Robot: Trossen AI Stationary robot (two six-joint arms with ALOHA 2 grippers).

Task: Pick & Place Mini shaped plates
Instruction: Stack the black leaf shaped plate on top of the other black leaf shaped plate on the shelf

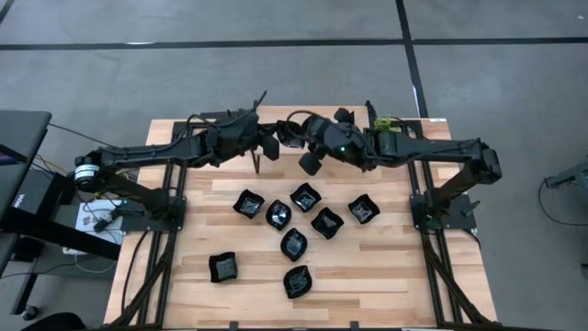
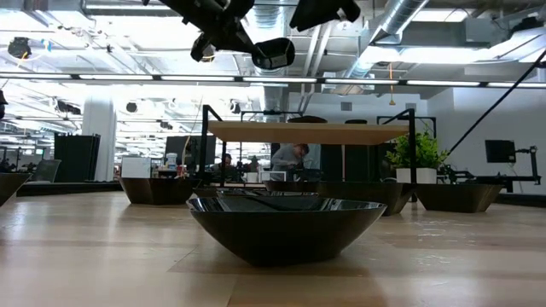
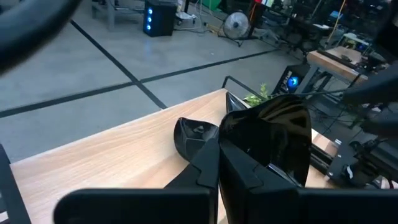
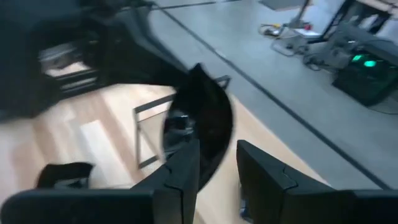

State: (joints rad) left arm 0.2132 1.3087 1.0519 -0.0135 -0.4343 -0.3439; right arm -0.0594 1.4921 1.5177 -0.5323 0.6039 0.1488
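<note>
Both arms meet high over the table's far middle. My left gripper point(image 1: 276, 145) point(image 3: 219, 168) is shut on one glossy black mini plate point(image 3: 280, 134) point(image 4: 208, 118), which also shows raised in the low view point(image 2: 273, 53). My right gripper point(image 1: 298, 136) point(image 4: 217, 177) faces it from the right and is open. The plate's lower edge stands by the right gripper's fingers. Several more black mini plates point(image 1: 294, 244) rest on their bases on the table's middle. My left gripper pinches the plate's rim point(image 3: 225, 140) between its two fingers, coming level from the table's left. The plate is lifted clear and stands tilted on edge beyond the fingertips. My right gripper has one finger point(image 4: 183, 171) close beside the plate's lower edge point(image 4: 210, 158); whether it touches, I cannot tell.
A small green plant point(image 1: 381, 122) point(image 3: 256, 96) stands at the far edge, right of centre, beside a thin black frame point(image 3: 231, 93) point(image 4: 142, 134). In the low view one plate point(image 2: 286, 226) sits close to the camera. People and equipment show in the room behind.
</note>
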